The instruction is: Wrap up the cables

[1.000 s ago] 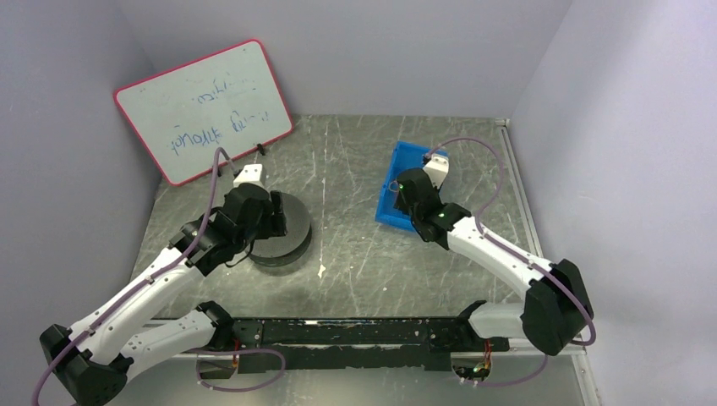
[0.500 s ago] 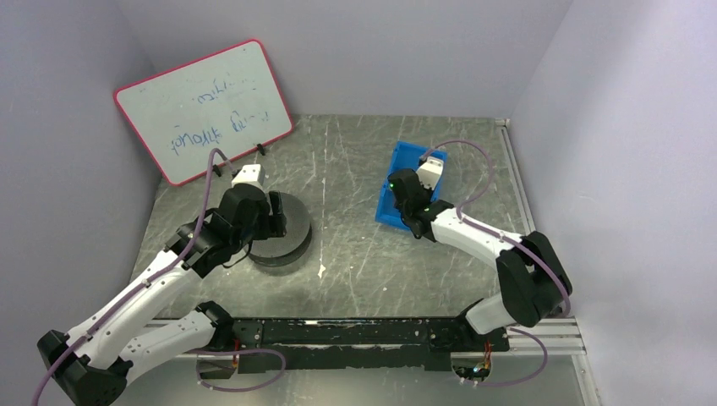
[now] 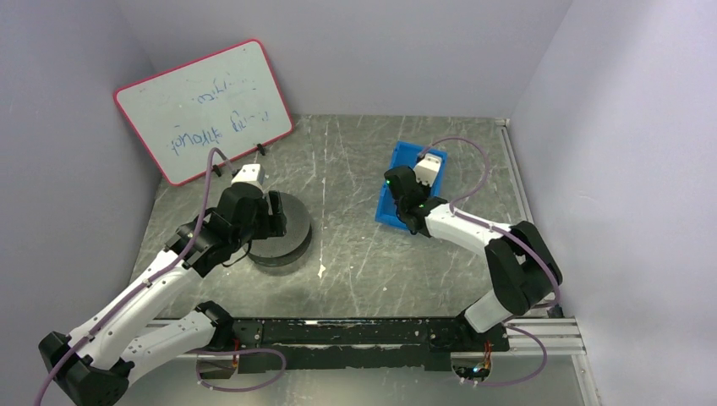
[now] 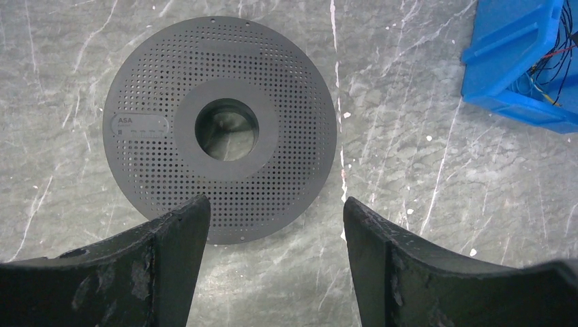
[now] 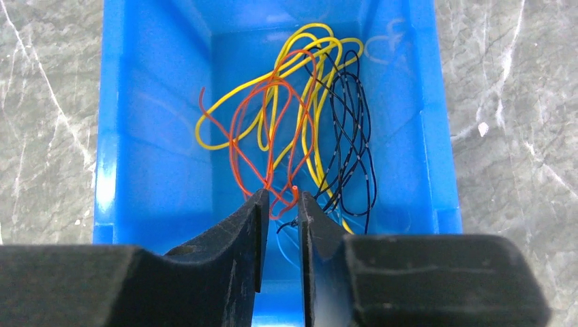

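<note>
The grey marbled worktop (image 3: 355, 161) fills the booth, with a pink-edged whiteboard (image 3: 203, 110) leaning at its 10 o'clock corner. The dark perforated spool (image 4: 221, 129) lies flat at about 8 o'clock. The left pincer (image 4: 276, 204) hangs over its near rim with the jaws spread wide and nothing in them. At about 1 o'clock sits the blue bin (image 5: 157, 136), and the cables (image 5: 272, 116) are all inside it: a loose tangle of yellow and orange-red loops with some dark strands (image 5: 351, 136) alongside. The right arm is much the nearer to them. Seen from its wrist, the tangle stretches from the right pincer (image 5: 281, 194) toward 12 o'clock, its long axis in line with the bin and the fingers. The jaws stand only a narrow slot apart, wider than any one wire. A red loop and a loose red end (image 5: 294, 187) sit right at the tips, so I'd judge nothing is pinched yet.
</note>
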